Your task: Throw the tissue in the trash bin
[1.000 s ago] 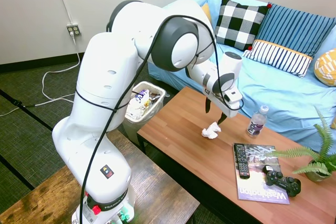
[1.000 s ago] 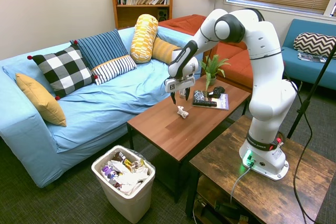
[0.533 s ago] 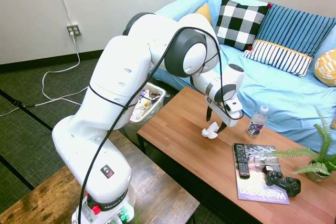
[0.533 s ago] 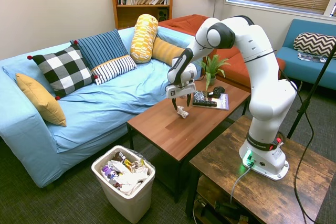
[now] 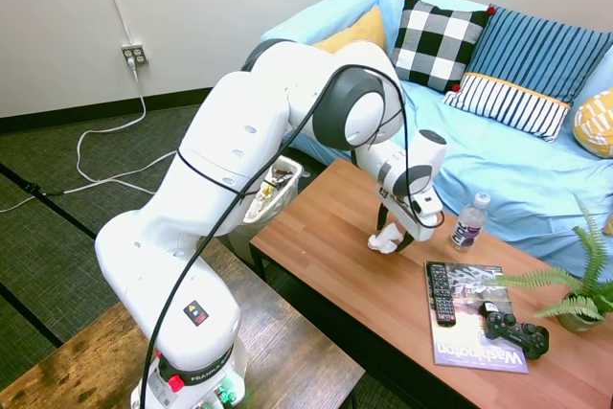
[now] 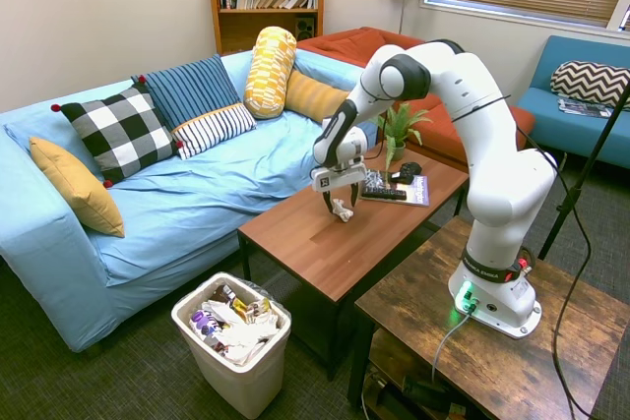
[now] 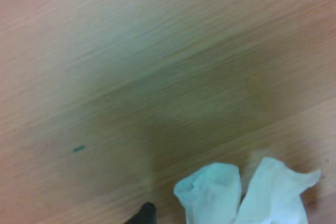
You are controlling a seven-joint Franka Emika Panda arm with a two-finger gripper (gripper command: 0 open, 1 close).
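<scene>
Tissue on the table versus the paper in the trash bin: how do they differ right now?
The tissue is a single white wad alone on the coffee table, with the gripper open around it. The paper in the trash bin lies near the bin's rim, mixed among coloured wrappers, away from the gripper. Both are crumpled and white.

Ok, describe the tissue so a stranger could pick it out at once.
Find the wooden coffee table in front of the blue sofa. The tissue lies near the table's middle, between the open fingers of the gripper. It is the only crumpled white wad there, smaller than the nearby water bottle and softer-looking than the flat magazine.
</scene>
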